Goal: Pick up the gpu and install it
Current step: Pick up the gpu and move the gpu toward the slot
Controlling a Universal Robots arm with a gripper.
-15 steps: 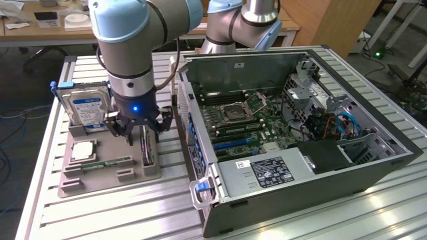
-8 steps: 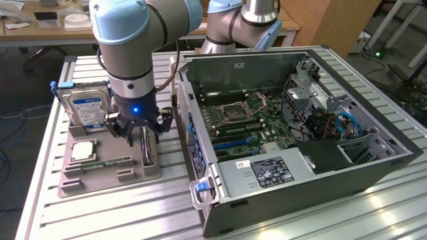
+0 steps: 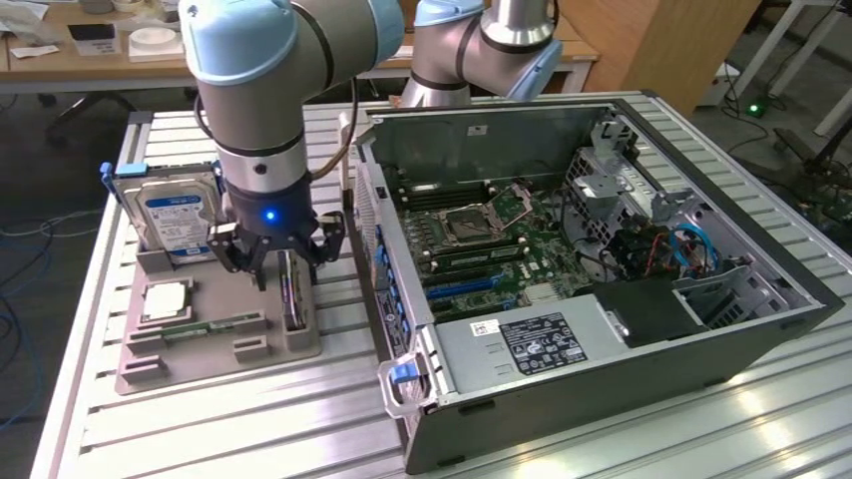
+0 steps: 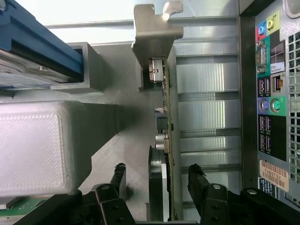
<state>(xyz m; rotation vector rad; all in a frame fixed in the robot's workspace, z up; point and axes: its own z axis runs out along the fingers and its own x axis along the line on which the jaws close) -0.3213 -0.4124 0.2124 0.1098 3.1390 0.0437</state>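
The gpu (image 3: 291, 299) stands on edge in a slot of the grey parts holder (image 3: 200, 354), just beside the open computer case (image 3: 573, 249). In the wrist view the gpu (image 4: 169, 126) appears edge-on, a thin green board with its silver bracket (image 4: 157, 33) at the far end. My gripper (image 3: 279, 261) hangs directly over the card, open. Its two black fingers (image 4: 118, 176) straddle the card's near end, one on each side, with gaps showing between them and the board. The gripper (image 4: 157, 177) holds nothing.
A silver hard drive (image 3: 174, 215) with a blue-white label stands upright in the holder, close to the gripper on the exterior view's left. A memory stick (image 3: 213, 326) and a processor chip (image 3: 164, 299) lie in the holder. The case's rear port panel (image 4: 272, 93) flanks the card's other side.
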